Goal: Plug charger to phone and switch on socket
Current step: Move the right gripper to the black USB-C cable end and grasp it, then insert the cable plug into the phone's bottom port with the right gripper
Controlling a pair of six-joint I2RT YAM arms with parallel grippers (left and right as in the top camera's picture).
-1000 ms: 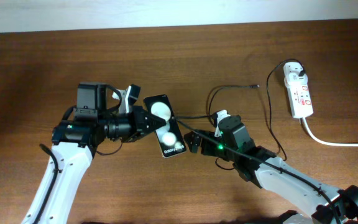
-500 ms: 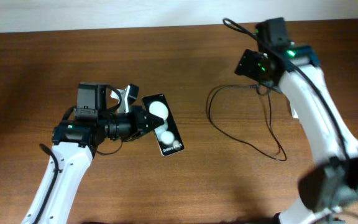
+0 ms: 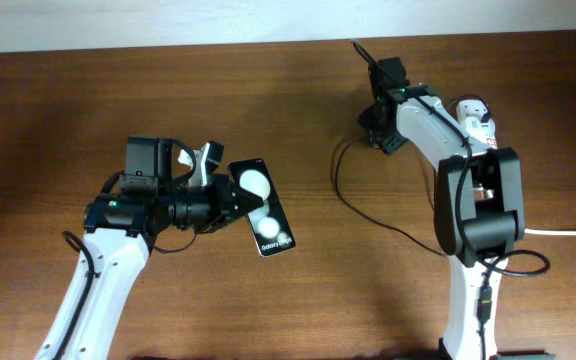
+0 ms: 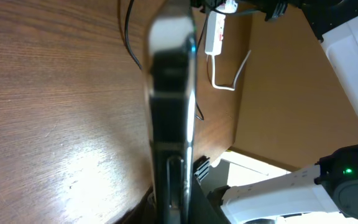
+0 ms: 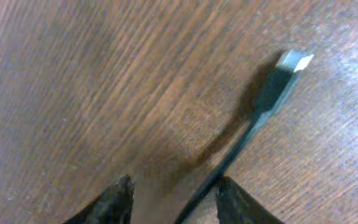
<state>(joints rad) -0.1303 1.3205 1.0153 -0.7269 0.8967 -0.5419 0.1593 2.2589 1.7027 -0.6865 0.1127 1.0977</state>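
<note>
My left gripper (image 3: 230, 196) is shut on the black phone (image 3: 265, 206), holding it tilted above the table. In the left wrist view the phone (image 4: 170, 93) shows edge-on. At the back of the table, my right gripper (image 3: 380, 138) hovers low over the charger cable (image 3: 335, 172). The right wrist view shows the thin black cable (image 5: 241, 143) running between my parted fingers, close to the right fingertip (image 5: 232, 198), with its metal-tipped connector (image 5: 294, 61) lying ahead on the wood. The right gripper (image 5: 176, 202) is open. The white socket (image 3: 488, 140) carries the charger's white plug (image 3: 476, 111) and is partly hidden behind my right arm.
The charger cable loops across the table's middle right toward the front (image 3: 448, 250). The socket's thick white cord (image 3: 568, 233) runs off to the right. The left wrist view shows the socket (image 4: 215, 34) far off near the table edge.
My right arm has swung from beside the phone to the back of the table over the cable's connector end, and its jaws have narrowed. The left arm still holds the phone in place.
</note>
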